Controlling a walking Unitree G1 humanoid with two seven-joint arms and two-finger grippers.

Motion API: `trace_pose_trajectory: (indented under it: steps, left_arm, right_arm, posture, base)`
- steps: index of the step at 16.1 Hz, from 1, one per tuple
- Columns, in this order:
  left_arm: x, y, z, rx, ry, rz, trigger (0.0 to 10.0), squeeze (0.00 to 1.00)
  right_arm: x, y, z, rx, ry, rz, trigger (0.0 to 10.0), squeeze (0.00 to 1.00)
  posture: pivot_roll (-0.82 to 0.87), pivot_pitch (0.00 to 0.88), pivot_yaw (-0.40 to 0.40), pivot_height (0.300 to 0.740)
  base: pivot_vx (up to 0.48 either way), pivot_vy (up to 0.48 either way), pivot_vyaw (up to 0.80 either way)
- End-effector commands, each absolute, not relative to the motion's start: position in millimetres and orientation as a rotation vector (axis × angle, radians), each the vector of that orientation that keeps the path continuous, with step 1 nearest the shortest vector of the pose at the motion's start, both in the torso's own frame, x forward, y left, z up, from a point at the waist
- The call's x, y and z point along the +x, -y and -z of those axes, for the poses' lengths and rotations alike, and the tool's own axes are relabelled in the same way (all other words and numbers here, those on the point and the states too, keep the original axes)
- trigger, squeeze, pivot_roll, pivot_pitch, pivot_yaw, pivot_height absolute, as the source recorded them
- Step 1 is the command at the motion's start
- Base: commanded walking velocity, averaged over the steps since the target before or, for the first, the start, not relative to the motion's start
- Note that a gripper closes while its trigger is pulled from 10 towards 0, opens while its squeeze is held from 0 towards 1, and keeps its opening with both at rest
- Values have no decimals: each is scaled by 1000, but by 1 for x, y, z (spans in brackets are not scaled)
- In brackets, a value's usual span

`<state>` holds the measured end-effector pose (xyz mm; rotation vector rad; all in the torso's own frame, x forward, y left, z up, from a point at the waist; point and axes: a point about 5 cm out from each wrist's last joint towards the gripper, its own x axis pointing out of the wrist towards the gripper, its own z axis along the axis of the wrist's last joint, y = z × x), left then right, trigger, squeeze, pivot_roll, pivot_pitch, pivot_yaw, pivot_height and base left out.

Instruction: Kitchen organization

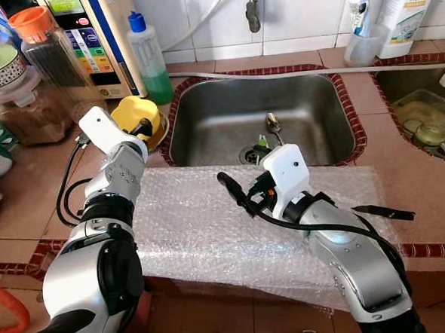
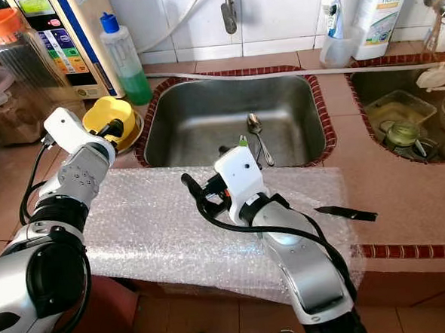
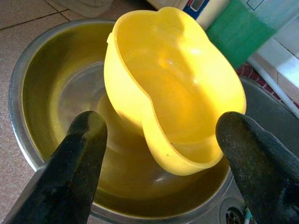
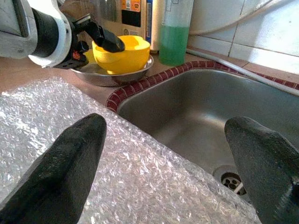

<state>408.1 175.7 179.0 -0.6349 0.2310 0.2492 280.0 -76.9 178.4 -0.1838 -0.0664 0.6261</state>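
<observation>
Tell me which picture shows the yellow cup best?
The left wrist view: the yellow cup is close up, sitting in a metal bowl between the left hand's open fingers. The two eye views show it small, partly behind that arm. The right wrist view shows it from the side, farther off.

My left end effector (image 3: pixel 161 154) is spread wide, black fingers (image 3: pixel 74 163) on either side of a yellow plastic bowl (image 3: pixel 177 88), not touching it. The bowl sits tilted inside a steel bowl (image 3: pixel 42 93) on the tiled counter (image 3: pixel 18 14). Green-liquid bottle (image 3: pixel 243 28) just behind.
</observation>
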Motion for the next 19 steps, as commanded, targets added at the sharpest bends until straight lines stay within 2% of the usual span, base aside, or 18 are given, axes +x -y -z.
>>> trace_pose_trajectory:
  steps: [1, 2, 19]
  left_arm:
    - [404, -184, -168, -623, -265, -295, 3294, 0]
    - [403, -186, -166, -619, -268, -303, 0, 0]
    - [394, -222, -158, -736, -257, -425, 0, 0]
  right_arm:
    - [279, 69, -182, -183, 81, -652, 10000, 843]
    - [279, 67, -182, -181, 83, -659, 10000, 843]
    - [287, 59, -185, -187, 106, -702, 10000, 843]
  posture:
    - [-363, 146, 154, 740]
    - [-358, 143, 155, 740]
    - [-308, 126, 139, 740]
  base:
    - [0, 0, 0]
    - [0, 0, 0]
    - [0, 0, 0]
